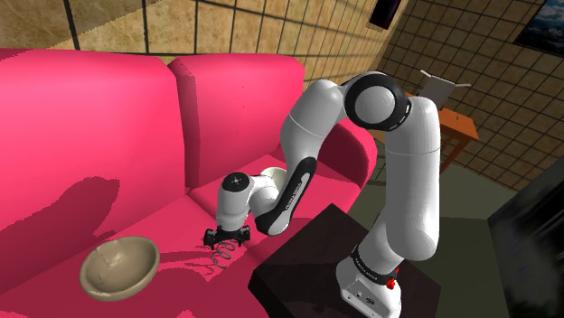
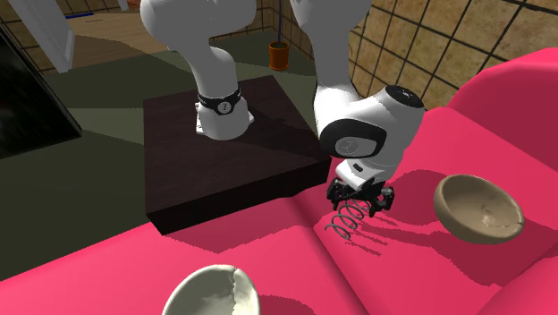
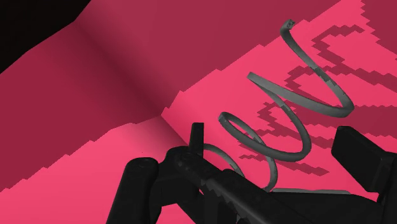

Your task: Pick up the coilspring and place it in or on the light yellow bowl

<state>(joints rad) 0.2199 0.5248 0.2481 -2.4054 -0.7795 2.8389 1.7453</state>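
No legible text, label, number or sign.

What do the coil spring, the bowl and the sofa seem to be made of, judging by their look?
Coil spring: grey metal wire, probably steel; thin, evenly dull grey.
Bowl: likely ceramic or stone; mottled beige, matte, thick rim.
Sofa: probably fabric; flat pink, padded shapes, no weave visible.

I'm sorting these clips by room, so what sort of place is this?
Probably a living room in a house: the arm works over a big pink sofa, a small orange-brown side table stands beyond it, and a framed picture hangs on the tiled wall.
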